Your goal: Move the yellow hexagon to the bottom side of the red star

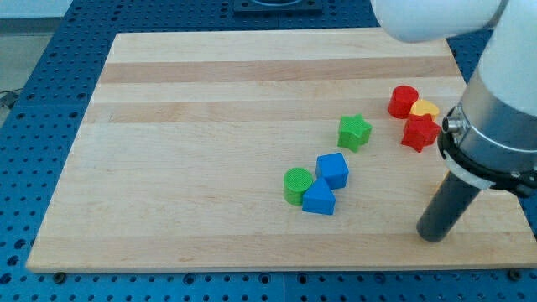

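No part of the task is judged done: a yellow block [425,108], its shape unclear, is wedged just above the red plastic star [419,132], while my tip [433,236], clawless and holding nothing, is moving well below the star.

A pale wooden board [210,151] fills most of the view — its planks run left to right in bands of lighter and darker grain. Around it on every side shows a blue perforated table surface [50,75], dotted with regular rows of small holes. At the view's top edge sits a dark grey fixture [277,7], partly cut off. Light is even and soft.
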Available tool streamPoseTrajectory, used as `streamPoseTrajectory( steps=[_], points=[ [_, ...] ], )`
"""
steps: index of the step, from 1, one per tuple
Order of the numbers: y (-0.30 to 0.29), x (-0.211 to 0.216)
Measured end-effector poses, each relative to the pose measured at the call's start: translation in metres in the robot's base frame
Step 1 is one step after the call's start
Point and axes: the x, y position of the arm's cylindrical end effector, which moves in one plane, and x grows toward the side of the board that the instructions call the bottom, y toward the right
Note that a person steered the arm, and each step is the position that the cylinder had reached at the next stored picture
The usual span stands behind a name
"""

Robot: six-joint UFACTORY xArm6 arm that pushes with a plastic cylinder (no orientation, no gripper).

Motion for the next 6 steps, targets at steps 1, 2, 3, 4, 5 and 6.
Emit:
streamPoseTrajectory(
  steps=[1,2,3,4,5,6],
  points=[
    [0.051,0.003],
    [0.056,-0.012],
    [0.052,-0.02],
    [0.046,-0.059],
    [0.04,-0.082],
    [0.038,-0.107]
  ],
)
